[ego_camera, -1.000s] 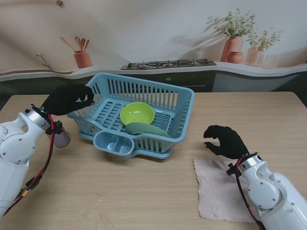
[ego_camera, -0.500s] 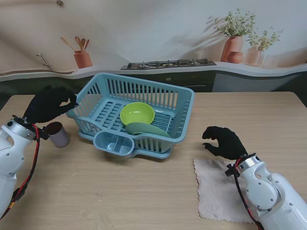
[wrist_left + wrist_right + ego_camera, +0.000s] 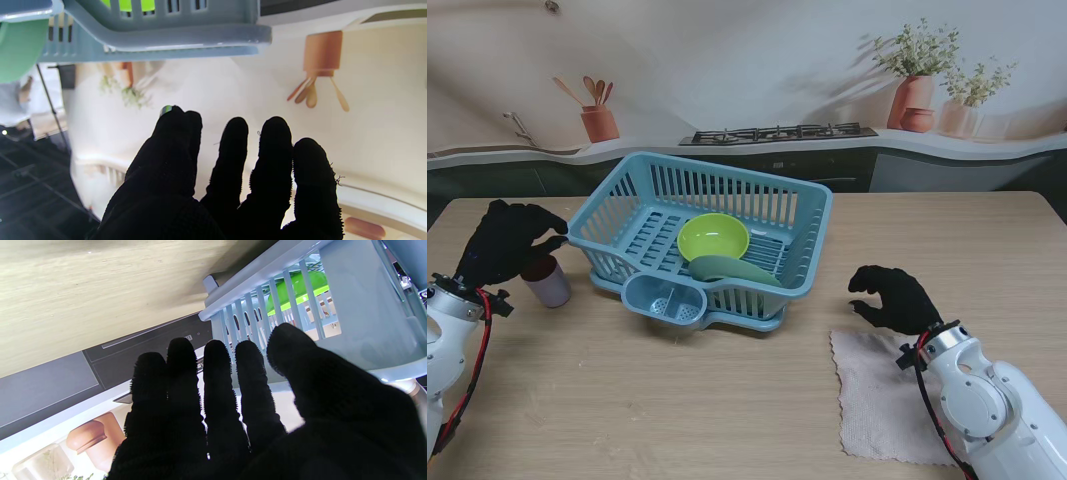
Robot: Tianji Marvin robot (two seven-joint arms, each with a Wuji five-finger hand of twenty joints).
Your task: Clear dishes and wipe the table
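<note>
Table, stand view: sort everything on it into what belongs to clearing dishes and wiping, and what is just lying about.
Belongs to the job:
blue dish rack
lime bowl in the rack
green dish in the rack
pinkish cup left of the rack
cloth near the right hand

Just lying about:
nothing that I can make out on the table

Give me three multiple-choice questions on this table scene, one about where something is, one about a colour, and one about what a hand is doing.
1. Where is the cloth?
A. In the rack
B. On the table, under the right arm
C. Over the cup

2. What colour is the bowl in the rack?
A. Lime green
B. Red
C. White

3. What is the left hand holding?
A. The bowl
B. The cloth
C. Nothing

Answers: 1 B, it lies flat near the robot's right. 2 A, it shows lime green among the blue slats. 3 C, its fingers are apart above the cup, with nothing in them.
</note>
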